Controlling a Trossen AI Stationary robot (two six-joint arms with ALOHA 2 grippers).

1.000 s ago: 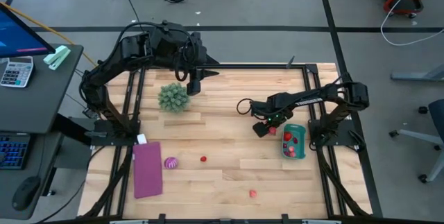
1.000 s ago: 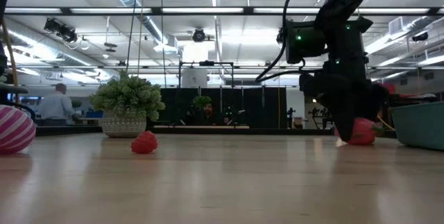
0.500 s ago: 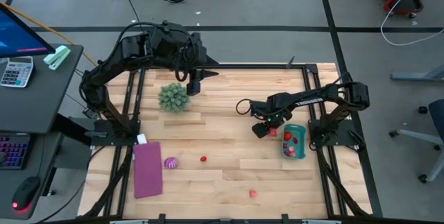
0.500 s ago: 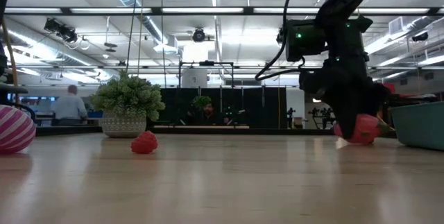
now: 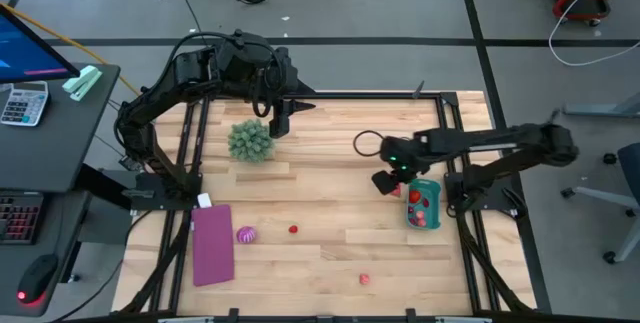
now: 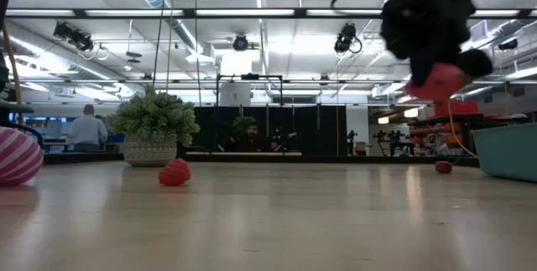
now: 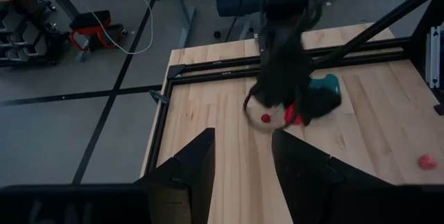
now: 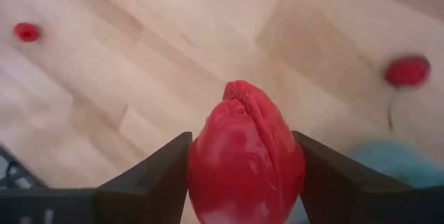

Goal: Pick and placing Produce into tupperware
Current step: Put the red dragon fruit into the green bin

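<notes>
The right gripper [image 8: 244, 182] has its fingers closed on a red fruit piece [image 8: 244, 158], pinched at its two sides, and in the low view it hangs lifted clear of the desk [image 5: 330, 163], just beside the teal tupperware [image 5: 423, 206] on the side toward the desk's middle. The grip looks the main risk: the piece is rounded and bulges out past the fingers, so a quick swing over the tupperware rim could squeeze it out, and it would likely roll away across the wood. A release before the piece is over the tupperware would likely drop it on the rim or beside it. A few red pieces already lie inside the tupperware, and one small red piece [image 6: 443, 167] sits on the desk near it. Well apart from the tupperware lie another red piece [image 5: 293, 229], a striped magenta ball [image 5: 246, 234] beside the purple mat [image 5: 212, 244], and a pink piece [image 5: 365, 279] toward the desk's near edge. None of these stands between the gripper and the tupperware. The left gripper [image 7: 243, 158] waits far from the tupperware, by the green spiky plant ball [image 5: 249, 140], its fingers parted and holding nothing
</notes>
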